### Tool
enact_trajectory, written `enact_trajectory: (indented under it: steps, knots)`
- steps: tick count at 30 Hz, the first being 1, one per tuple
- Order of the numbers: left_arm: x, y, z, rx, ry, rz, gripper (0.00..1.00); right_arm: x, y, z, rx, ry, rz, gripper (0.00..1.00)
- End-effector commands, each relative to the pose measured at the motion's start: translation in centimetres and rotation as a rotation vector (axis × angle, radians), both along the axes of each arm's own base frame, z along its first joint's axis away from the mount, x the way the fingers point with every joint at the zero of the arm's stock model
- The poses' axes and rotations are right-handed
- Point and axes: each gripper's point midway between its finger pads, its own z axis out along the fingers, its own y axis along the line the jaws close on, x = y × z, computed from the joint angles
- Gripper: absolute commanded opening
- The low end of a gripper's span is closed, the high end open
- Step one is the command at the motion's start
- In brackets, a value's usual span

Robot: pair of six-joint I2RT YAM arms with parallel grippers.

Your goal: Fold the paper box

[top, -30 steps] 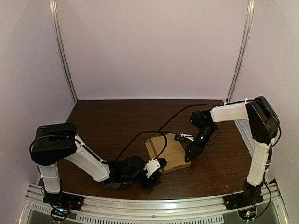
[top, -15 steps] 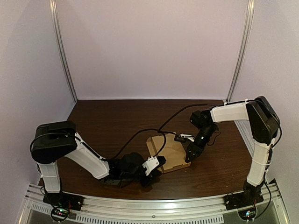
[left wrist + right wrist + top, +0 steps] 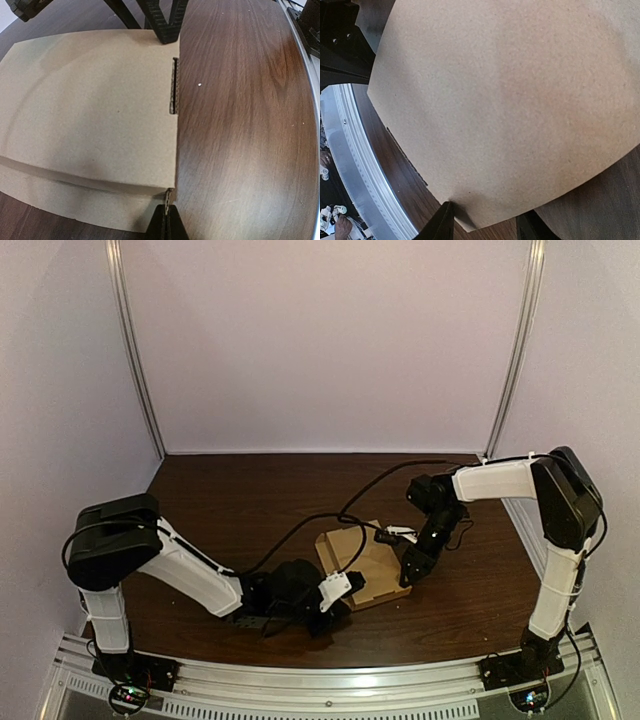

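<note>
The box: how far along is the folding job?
Early days. The box lies nearly flat on the table, with one panel lapped over another. The left gripper pinches its near edge, and the right gripper straddles a corner, open. No walls stand yet.

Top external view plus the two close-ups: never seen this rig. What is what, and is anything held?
Two robot arms are bolted at the near edge of a dark wooden table. The wide picture comes from a fixed camera above and behind them, with the left arm on the left and the right arm on the right. Each close-up comes from a camera on one wrist, looking past that arm's own fingers. Between the arms lies a brown cardboard box, mostly flat and not yet folded up. The left fingers look pinched shut on one edge of it. The right fingers stand apart with a corner of the cardboard between them, so they seem open, not gripping.
</note>
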Motion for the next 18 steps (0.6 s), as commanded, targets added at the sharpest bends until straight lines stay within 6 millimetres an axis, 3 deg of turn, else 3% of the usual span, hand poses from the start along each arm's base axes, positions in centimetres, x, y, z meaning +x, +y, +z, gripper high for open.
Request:
enact_trajectory:
  steps: [1,10,18]
  knots:
    - [1.0,-1.1,1.3,-0.01,-0.004,0.009,0.02,-1.5,1.3,0.2,0.029,-0.021,0.075,0.42]
    - [1.3,-1.5,1.8,0.051,0.009,0.009,0.02,-1.8,1.9,1.4,0.054,-0.038,0.091,0.42]
    - [1.6,-1.2,2.2,0.124,-0.006,0.011,0.02,-2.6,2.9,2.6,0.111,0.061,0.08,0.42]
